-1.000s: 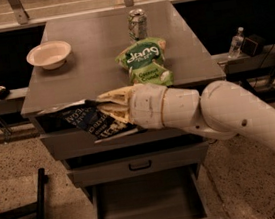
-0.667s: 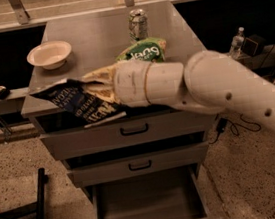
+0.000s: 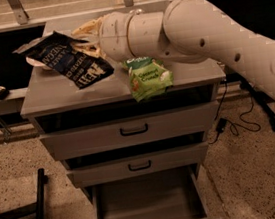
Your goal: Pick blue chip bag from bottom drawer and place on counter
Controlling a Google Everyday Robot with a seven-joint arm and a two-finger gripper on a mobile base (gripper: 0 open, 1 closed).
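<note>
Approx "Coconut Crunch" on green bag (image 3: 148, 77); blue chip bag (image 3: 68, 62), in gripper (image 3: 86, 40) over counter (image 3: 50, 95): lettering tilted, partly legible.

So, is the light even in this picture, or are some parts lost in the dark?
Camera view: dim, warm light; the gripper, jaws shut on the blue chip bag over the counter, is well lit; the open bottom drawer shows plainly; the gaps above both upper drawers are black.

Gripper (image 3: 85, 36), clamping the blue chip bag (image 3: 68, 61), is travelling from the counter's (image 3: 50, 95) front-left edge toward its rear-left corner, carrying the bag over the bowl (image 3: 34, 62). The arm (image 3: 206, 21) is swinging back along the rear edge, uncovering the green bag (image 3: 148, 76).
</note>
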